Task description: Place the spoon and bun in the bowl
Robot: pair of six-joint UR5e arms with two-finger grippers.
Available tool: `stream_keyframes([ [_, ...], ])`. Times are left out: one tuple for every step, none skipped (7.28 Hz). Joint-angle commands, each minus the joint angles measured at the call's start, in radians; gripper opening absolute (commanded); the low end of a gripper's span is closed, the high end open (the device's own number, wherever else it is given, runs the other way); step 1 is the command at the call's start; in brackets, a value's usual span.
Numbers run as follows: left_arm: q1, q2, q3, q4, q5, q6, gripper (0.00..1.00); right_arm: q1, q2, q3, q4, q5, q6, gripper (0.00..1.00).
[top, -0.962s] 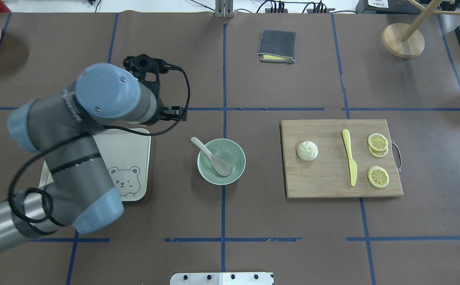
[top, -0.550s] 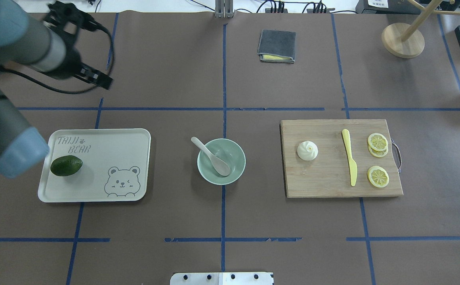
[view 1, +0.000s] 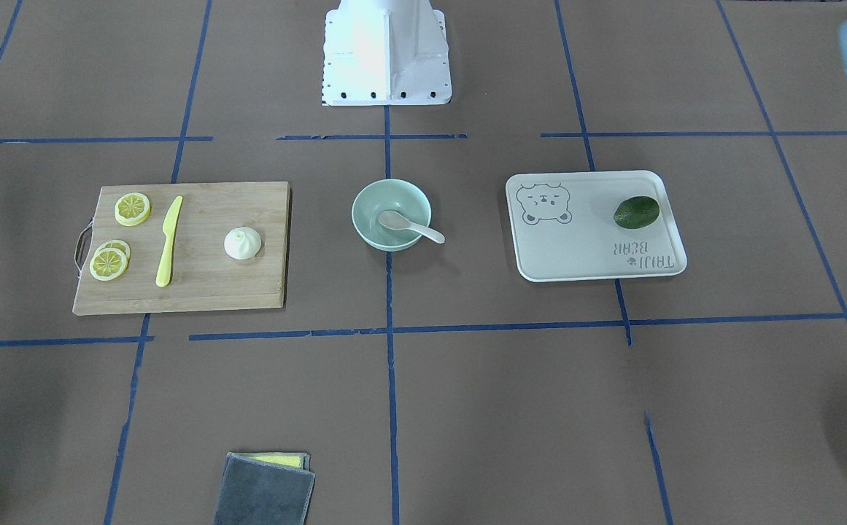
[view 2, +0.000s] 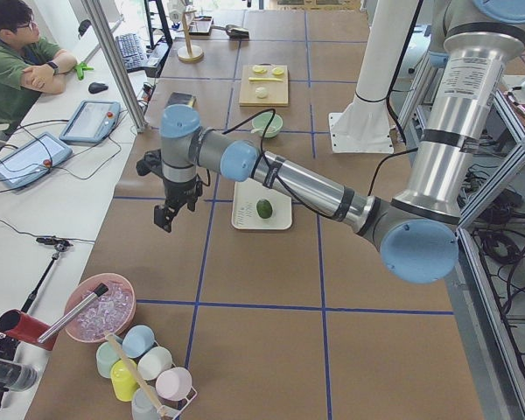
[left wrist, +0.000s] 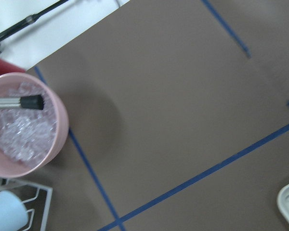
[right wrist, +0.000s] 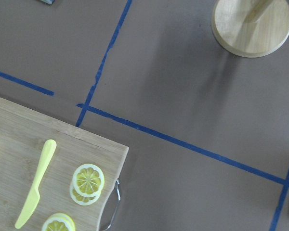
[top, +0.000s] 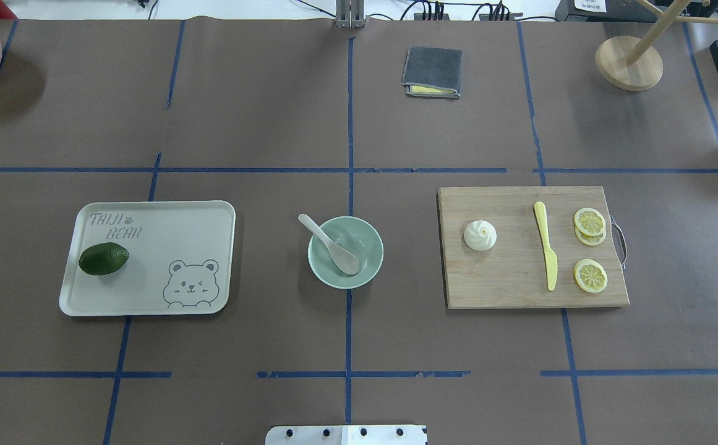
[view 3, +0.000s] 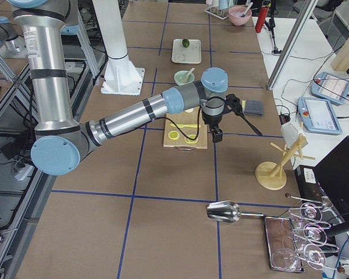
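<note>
Hovering left claw (view 2: 167, 221), open, right claw (view 3: 217, 137), openness unclear

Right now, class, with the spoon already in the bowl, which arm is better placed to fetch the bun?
Right. The bun lies on the cutting board, right of the bowl, and the right gripper hangs near that board. The left gripper is past the bear tray, farther off.

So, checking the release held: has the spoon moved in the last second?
No. The spoon lies in the bowl as before, handle over the rim toward the bear tray, unchanged against the central blue tape line.
</note>
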Motion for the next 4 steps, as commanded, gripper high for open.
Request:
stream_keyframes([
  [-0.099, 0.152, 0.022, 0.008, -0.105, 0.025, 1.00, -0.184, 0.010, 0.129, 0.000, -0.106, 0.292, 1.00],
  [-0.110, 0.172, 0.028, 0.017, -0.255, 0.018, 1.00, -0.277, 0.014, 0.153, 0.011, -0.163, 0.410, 1.00],
  [-0.110, 0.209, 0.025, 0.012, -0.288, 0.018, 1.00, -0.350, 0.028, 0.129, 0.109, -0.212, 0.519, 1.00],
  [-0.107, 0.206, 0.007, 0.012, -0.278, 0.020, 1.00, -0.457, 0.036, 0.089, 0.232, -0.304, 0.680, 1.00],
])
